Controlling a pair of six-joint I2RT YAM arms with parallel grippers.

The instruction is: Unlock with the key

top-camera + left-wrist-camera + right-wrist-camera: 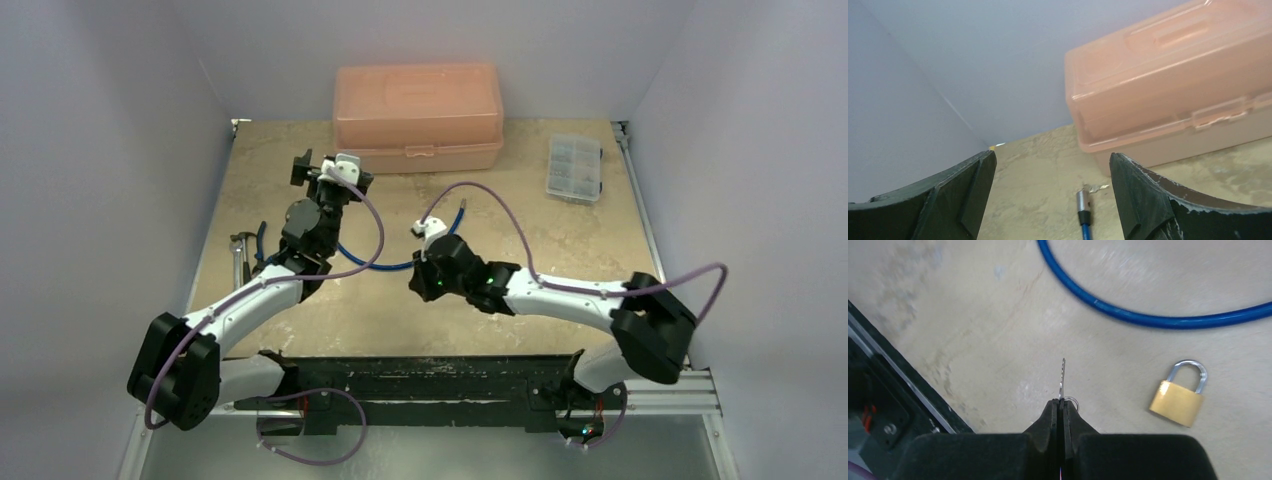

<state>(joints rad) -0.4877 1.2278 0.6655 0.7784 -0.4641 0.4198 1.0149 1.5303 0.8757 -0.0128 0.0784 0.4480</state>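
We are pinching the key [1062, 377] in the right gripper [1064, 407] | padlock [1179, 399] lying right of its tip | left gripper [1053, 190] gaping empty, should be bracing padlock first

A closed peach plastic box [418, 115] sits at the far edge of the counter [580, 240], a small clear parts case [575, 167] near the far right corner, a blue cable [385, 264] looped mid-counter.

The top view looks down from high above the near edge on the whole counter [560, 240]. The left wrist view looks low toward the peach plastic box [1168, 75], shared with the top view. The right wrist view looks closely down on the blue cable [1148, 320].
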